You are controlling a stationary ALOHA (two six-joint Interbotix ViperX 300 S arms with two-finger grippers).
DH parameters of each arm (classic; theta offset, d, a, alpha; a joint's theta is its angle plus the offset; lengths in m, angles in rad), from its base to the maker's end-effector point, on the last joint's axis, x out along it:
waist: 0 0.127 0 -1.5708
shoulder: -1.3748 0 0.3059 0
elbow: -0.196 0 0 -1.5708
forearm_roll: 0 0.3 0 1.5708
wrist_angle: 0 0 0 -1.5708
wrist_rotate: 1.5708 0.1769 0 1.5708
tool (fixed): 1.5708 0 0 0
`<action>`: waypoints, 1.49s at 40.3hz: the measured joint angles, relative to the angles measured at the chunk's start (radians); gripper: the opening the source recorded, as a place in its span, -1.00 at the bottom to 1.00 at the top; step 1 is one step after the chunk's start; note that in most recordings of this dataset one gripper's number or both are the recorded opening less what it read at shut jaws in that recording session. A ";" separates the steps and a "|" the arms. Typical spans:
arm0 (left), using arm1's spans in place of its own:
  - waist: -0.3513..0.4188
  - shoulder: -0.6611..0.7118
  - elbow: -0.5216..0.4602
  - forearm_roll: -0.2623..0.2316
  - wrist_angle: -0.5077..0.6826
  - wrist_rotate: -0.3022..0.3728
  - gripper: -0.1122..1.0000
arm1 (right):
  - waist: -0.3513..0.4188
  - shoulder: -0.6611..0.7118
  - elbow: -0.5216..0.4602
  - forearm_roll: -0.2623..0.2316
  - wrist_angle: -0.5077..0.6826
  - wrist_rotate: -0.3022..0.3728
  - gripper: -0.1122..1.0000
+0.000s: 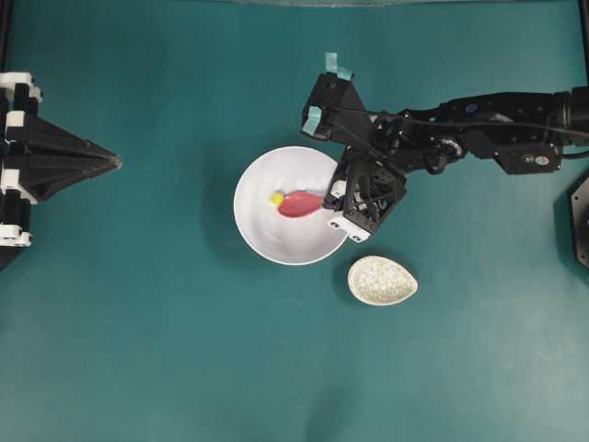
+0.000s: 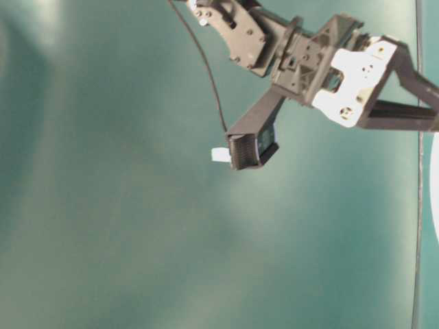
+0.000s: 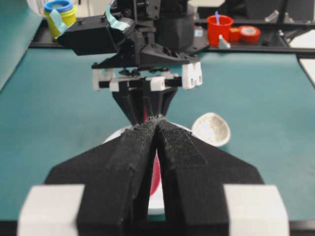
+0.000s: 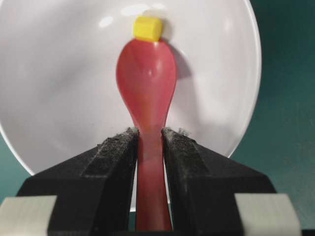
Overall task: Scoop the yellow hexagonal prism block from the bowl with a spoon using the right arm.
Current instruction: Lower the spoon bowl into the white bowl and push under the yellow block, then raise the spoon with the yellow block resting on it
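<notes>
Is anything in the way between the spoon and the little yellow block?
Nothing visible is. The spoon, held in the right tool, has its tip right at the yellow block inside the white bowl, with no other thing between them.

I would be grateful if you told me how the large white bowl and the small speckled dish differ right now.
The bowl is round, plain white and clearly larger; the speckled dish is egg-shaped, beige and small. The bowl holds the yellow block and the scoop of the spoon gripped by the right gripper; the dish shows nothing inside. Both sit open side up on the green table.
</notes>
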 measured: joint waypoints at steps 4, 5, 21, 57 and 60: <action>0.000 0.000 0.000 0.000 0.003 0.000 -0.71 | 0.000 0.000 0.011 0.002 -0.018 0.000 -0.37; 0.000 0.002 0.000 0.000 0.003 0.000 -0.71 | 0.000 0.000 0.014 0.000 -0.025 0.000 -0.37; 0.000 0.000 0.000 0.000 0.005 0.000 -0.71 | 0.002 0.000 0.048 0.000 -0.118 0.000 -0.37; 0.000 0.002 0.000 0.003 0.009 0.000 -0.71 | 0.021 0.000 0.077 -0.028 -0.267 -0.003 -0.37; 0.000 0.000 0.000 0.003 0.014 0.000 -0.71 | 0.025 0.000 0.077 -0.032 -0.272 -0.003 -0.37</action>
